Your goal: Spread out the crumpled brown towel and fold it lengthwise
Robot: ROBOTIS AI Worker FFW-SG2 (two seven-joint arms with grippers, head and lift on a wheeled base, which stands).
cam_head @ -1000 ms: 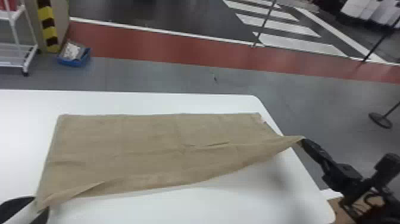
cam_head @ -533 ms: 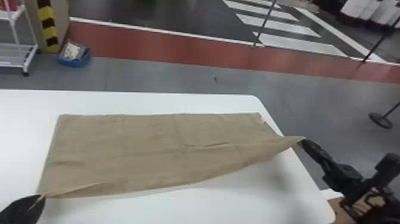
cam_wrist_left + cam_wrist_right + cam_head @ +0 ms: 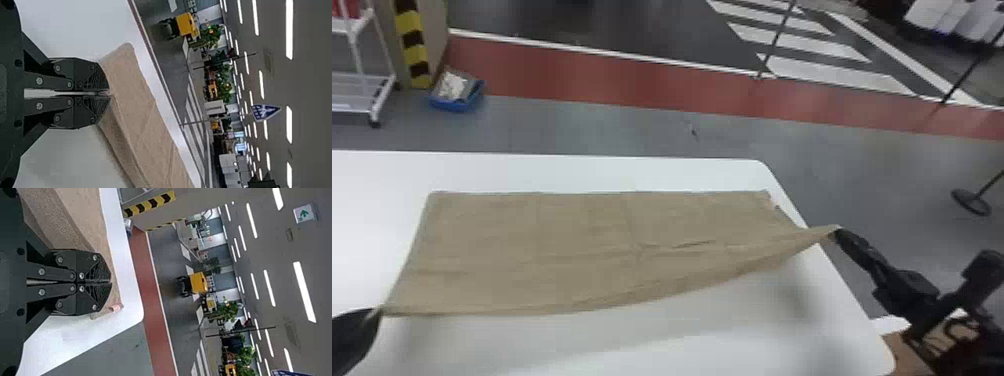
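Towel (image 3: 582, 235), brown, one. Head view: lay across the white table (image 3: 612, 345), far edge flat, near edge sagging between left gripper (image 3: 378, 311) and right gripper (image 3: 837, 232). Wrinkle near the middle, likely to be trapped if the fold came down slack; edge likely to land crooked if one arm led the other. Left wrist view: fingers pressed together on a scant pinch of cloth, which a hard outward pull might have freed. Right wrist view: fingers closed likewise, depth of bite impossible to tell; pinkish patch (image 3: 116, 307) at a towel corner, which overpulling could have dragged askew.
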